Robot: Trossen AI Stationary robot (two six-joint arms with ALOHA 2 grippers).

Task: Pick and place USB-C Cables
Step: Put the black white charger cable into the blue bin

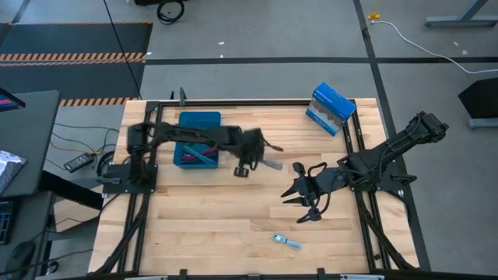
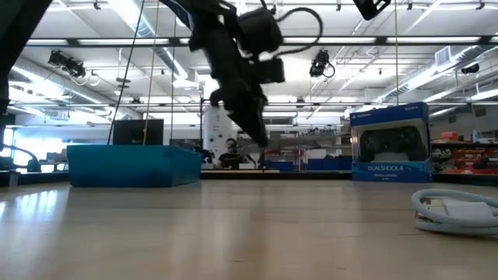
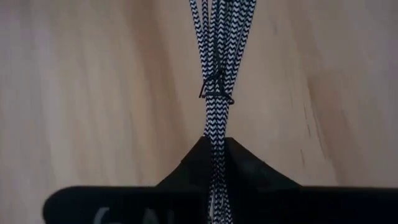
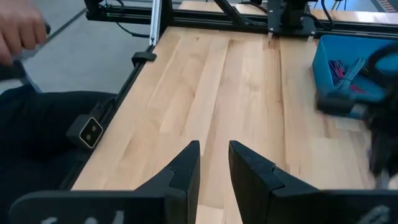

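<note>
My left gripper (image 1: 247, 168) reaches out past the blue tray (image 1: 199, 121), near the table's middle, and is shut on a grey cable bundle (image 1: 269, 164) with a black-and-white braid. In the low view the left gripper (image 2: 259, 140) slants downward above the table. Other cable bundles (image 1: 196, 153) lie inside the tray. A pale blue-silver bundle (image 1: 286, 242) lies flat on the wood near the near edge, also visible as the pale bundle (image 2: 457, 210) in the low view. My right gripper (image 1: 302, 196) waits open over the table's right half, touching nothing. My left gripper pinches the grey bundle between its two fingers (image 3: 249, 171), one end of the bundled strands (image 3: 214, 134) running in between them. The strands run straight out from the fingertips, along the fingers, past a thin black tie (image 3: 216, 93). Whether the far end rests on the table, I cannot tell.
A blue-and-white box (image 1: 330, 108) stands at the far right corner, shown as a controller box (image 2: 389, 144) in the low view. Black frame rails (image 1: 354, 144) border the table. A person's hand (image 4: 20, 30) shows beyond the table in the right wrist view. Bare wood (image 1: 210, 210) lies toward the near edge.
</note>
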